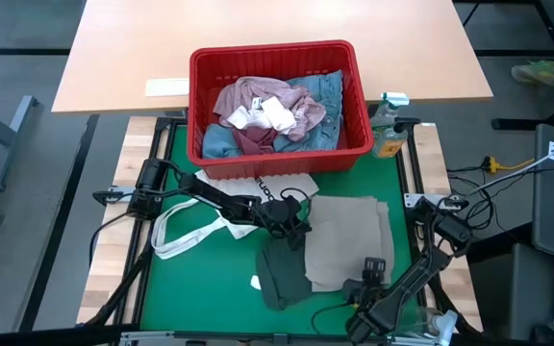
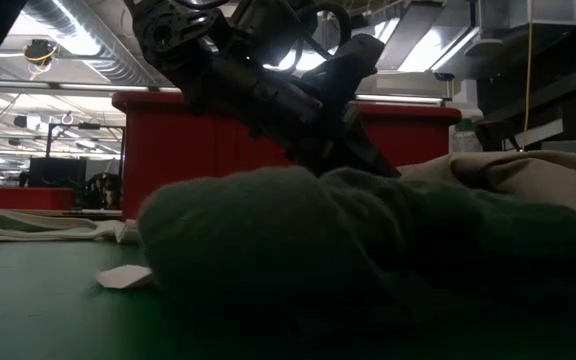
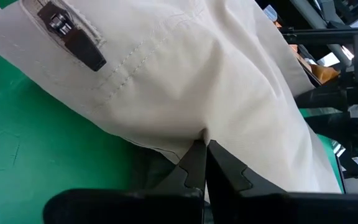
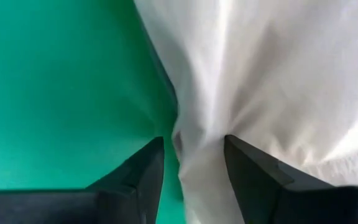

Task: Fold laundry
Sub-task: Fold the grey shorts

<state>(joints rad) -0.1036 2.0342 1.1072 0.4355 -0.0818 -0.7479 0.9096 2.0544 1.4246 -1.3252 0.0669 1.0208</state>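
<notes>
**Beige cloth over dark green, both grippers at its edges**

Beige trousers [image 1: 349,235] lie folded into a rough rectangle on the green mat [image 1: 176,279], right of centre, about 4 o'clock from the mat's middle. The cloth is smooth woven fabric with visible stitched seams and a dark metal clasp [image 3: 73,40] on a tab near one end. Long axis runs roughly 12 to 6 o'clock in the high view; which end is the waistband cannot be told from above.

The dark green top [image 1: 282,274] sits partly under the trousers' left edge, bunched and soft, spilling toward 7 o'clock. In the low view it reads as a rounded mound [image 2: 298,240] with beige cloth behind it.

The left gripper [image 1: 291,226] is at the trousers' 9 o'clock edge; its fingers [image 3: 194,168] are pressed together right at the hem, on a fold of beige cloth as far as the wrist view shows. The right gripper [image 1: 371,274] is at the 6 o'clock edge; its fingers [image 4: 138,171] stand apart with a ridge of beige cloth [image 4: 197,155] between them, not visibly squeezed.

The red basket [image 1: 277,159] stands at 12 o'clock and holds the mottled pink top [image 1: 258,101], light blue denim jeans [image 1: 320,91] and small white socks [image 1: 263,115], all heaped. A white tote bag [image 1: 200,231] lies flat at 9 o'clock. A small white scrap [image 1: 255,282] lies just beside the green top.
</notes>
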